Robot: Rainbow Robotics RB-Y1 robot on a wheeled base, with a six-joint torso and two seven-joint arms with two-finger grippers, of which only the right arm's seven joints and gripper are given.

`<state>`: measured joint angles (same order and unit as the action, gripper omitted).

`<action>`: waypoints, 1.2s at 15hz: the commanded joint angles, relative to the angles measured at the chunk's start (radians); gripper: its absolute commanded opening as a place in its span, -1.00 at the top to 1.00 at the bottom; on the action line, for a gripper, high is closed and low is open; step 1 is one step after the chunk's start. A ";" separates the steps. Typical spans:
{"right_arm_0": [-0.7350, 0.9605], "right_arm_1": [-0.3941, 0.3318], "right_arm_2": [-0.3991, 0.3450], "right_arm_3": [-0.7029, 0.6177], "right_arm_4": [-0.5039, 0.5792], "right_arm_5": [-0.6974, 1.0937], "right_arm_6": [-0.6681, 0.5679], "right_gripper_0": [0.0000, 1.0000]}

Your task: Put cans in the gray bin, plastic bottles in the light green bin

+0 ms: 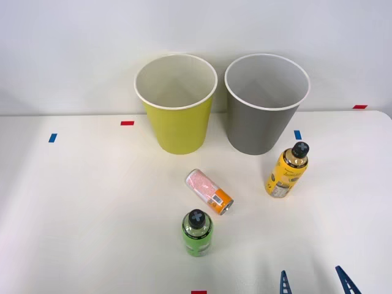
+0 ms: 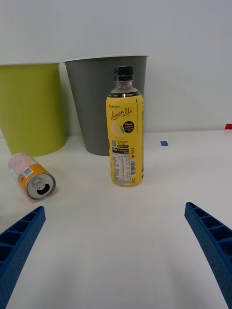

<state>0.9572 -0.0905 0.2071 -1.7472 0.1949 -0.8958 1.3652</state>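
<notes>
Two bins, three drink containers on a white tabletop (image 1: pixel 73 214), w/ the right claw (image 1: pixel 315 282) spread wide and holding nothing.

We see the light green bin (image 1: pixel 177 122) & gray bin (image 1: pixel 260 125) upright side by side at the back, just apart. The yellow-orange bottle (image 1: pixel 286 171) stands just in front of the gray bin; the green bottle (image 1: pixel 196 236) stands nearer us, center. The can (image 1: pixel 209 192) lies on its side btwn them, open silver end toward the claw's blue fingers (image 2: pixel 19 244).
</notes>
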 commanded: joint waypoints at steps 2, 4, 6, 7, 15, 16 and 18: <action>0.000 0.000 0.000 0.000 0.000 0.000 0.000 -1.00; 0.000 0.000 0.000 0.000 0.000 0.000 0.000 -1.00; 0.000 0.000 0.000 0.000 0.000 0.000 0.000 -1.00; 0.000 0.000 0.000 0.000 0.000 0.000 0.000 -1.00; 0.000 0.000 0.000 0.000 0.000 0.000 0.000 -1.00; 0.000 0.000 0.000 0.000 0.000 0.000 0.000 -1.00; 0.000 0.000 0.000 0.000 0.000 0.000 0.000 -1.00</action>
<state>0.9572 -0.0905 0.2071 -1.7472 0.1949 -0.8958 1.3652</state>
